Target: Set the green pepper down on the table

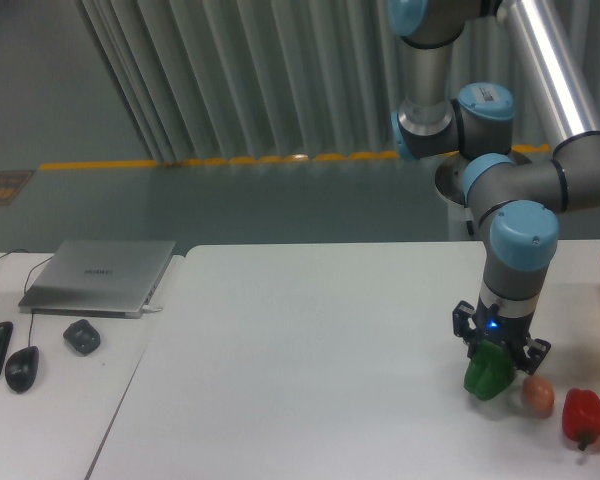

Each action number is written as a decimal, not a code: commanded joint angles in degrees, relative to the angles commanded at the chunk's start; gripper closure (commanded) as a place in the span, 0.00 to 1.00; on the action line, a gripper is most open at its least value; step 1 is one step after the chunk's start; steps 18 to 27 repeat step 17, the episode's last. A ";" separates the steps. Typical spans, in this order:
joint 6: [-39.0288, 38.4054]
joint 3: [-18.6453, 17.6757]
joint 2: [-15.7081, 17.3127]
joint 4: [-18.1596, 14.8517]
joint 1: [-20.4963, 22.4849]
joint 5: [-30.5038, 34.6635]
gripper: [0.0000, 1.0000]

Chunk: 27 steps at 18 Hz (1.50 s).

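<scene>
gripping the green pepper (488, 373), the gripper (497, 352) holds it beside the egg (538, 396).

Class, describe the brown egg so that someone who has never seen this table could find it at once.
Look at the big white table and go to its near right corner, below the robot arm. Three small things sit in a row there: the green pepper in the gripper, the brown egg, then a red pepper. The egg is the middle one, smallest, smooth and pale brown.
</scene>
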 joint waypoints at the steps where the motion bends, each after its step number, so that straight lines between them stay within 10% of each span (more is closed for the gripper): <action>1: 0.09 0.00 0.09 0.00 0.00 0.00 0.02; 27: 8.08 4.04 4.39 1.32 0.97 8.08 0.00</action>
